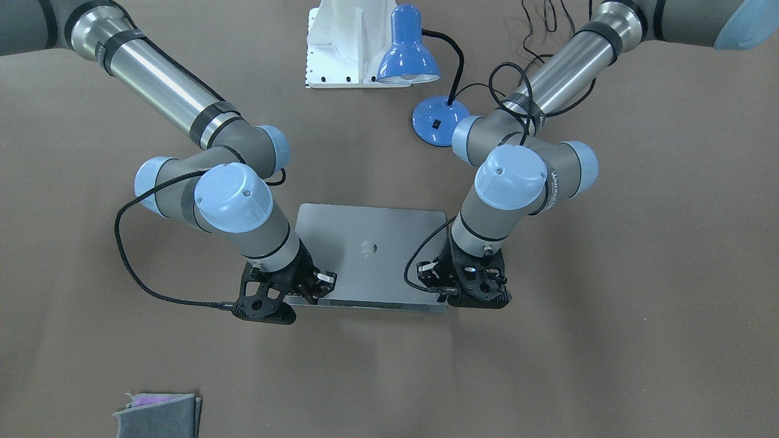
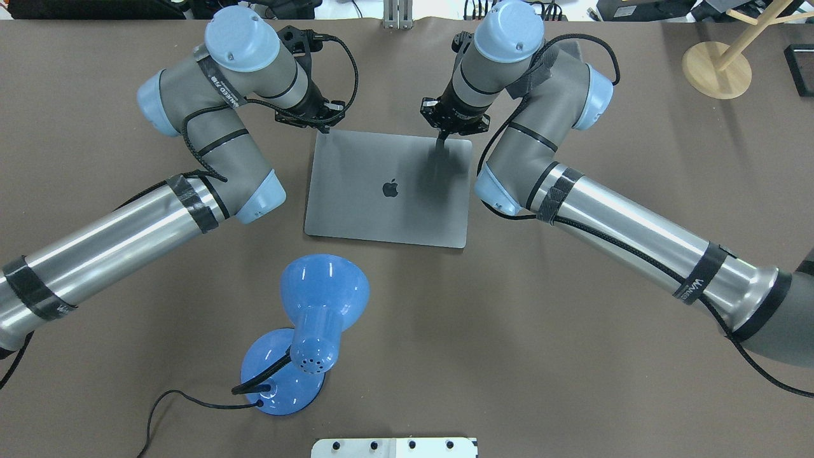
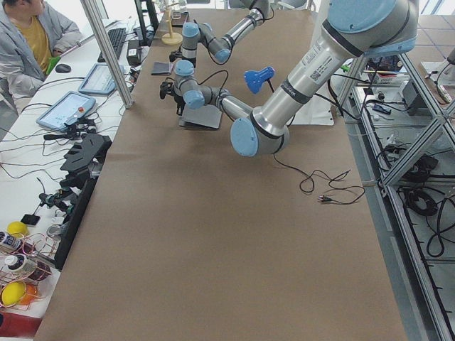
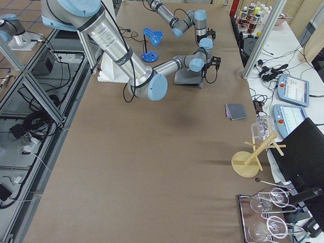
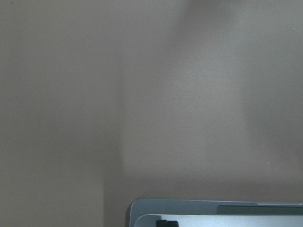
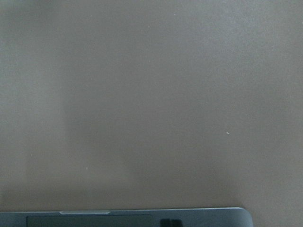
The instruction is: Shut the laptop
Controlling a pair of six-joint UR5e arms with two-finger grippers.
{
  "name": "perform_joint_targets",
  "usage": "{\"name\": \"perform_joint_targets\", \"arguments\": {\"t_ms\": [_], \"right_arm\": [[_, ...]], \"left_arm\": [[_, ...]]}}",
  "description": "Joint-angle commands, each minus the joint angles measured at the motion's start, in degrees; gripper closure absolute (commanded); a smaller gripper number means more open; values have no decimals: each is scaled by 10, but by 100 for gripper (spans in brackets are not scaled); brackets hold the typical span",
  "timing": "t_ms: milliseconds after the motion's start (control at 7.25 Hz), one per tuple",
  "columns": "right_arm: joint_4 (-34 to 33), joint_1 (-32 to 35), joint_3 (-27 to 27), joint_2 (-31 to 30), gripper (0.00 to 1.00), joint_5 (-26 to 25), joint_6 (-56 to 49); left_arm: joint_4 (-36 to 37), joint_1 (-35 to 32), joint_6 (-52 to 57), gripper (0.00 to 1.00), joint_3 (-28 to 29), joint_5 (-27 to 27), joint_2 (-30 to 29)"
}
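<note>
The space-grey laptop (image 1: 371, 255) lies in the middle of the table with its lid (image 2: 388, 191) down nearly flat and the apple logo facing up. A thin strip of the base shows along its far edge in the left wrist view (image 5: 213, 208) and the right wrist view (image 6: 118, 218). My left gripper (image 2: 325, 126) hovers above the lid's far left corner and looks shut; it also shows in the front-facing view (image 1: 439, 283). My right gripper (image 2: 443, 141) hovers above the far right corner and looks shut; it also shows in the front-facing view (image 1: 319, 289). Neither holds anything.
A blue desk lamp (image 2: 318, 305) stands close to the laptop's hinge side, with a white block (image 2: 394, 447) behind it. A folded grey cloth (image 1: 158, 413) lies at the far table edge. A wooden stand (image 2: 715, 70) is at the far right.
</note>
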Motion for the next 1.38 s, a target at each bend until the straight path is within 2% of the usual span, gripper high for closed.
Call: {"name": "perform_joint_targets", "arguments": {"t_ms": [0, 138, 276, 414, 552, 690, 828, 966, 1103, 1241], "right_arm": [[2, 0, -19, 5, 100, 11, 0], [3, -1, -23, 5, 100, 19, 0], [2, 10, -20, 13, 100, 38, 1], [0, 36, -10, 13, 1, 72, -2], [-5, 70, 19, -11, 0, 106, -11], [-6, 109, 67, -73, 0, 145, -65], [-13, 150, 127, -150, 0, 164, -132], [-41, 197, 166, -209, 0, 197, -217], [-70, 235, 198, -258, 0, 208, -314], [-80, 271, 231, -337, 0, 209, -418]], "left_arm": [[-2, 4, 5, 100, 27, 2, -11], [-23, 9, 5, 100, 45, 4, -12], [-26, 7, 1, 100, 38, 2, -12], [-19, -3, 2, 37, 10, 2, -7], [11, -21, 7, 3, -35, -4, 17], [77, -62, 62, 2, -111, -66, 70], [147, -114, 173, 2, -185, -115, 126], [172, -156, 290, 2, -258, -121, 217], [173, -212, 398, 2, -280, -157, 295], [171, -252, 462, 2, -279, -179, 373]]}}
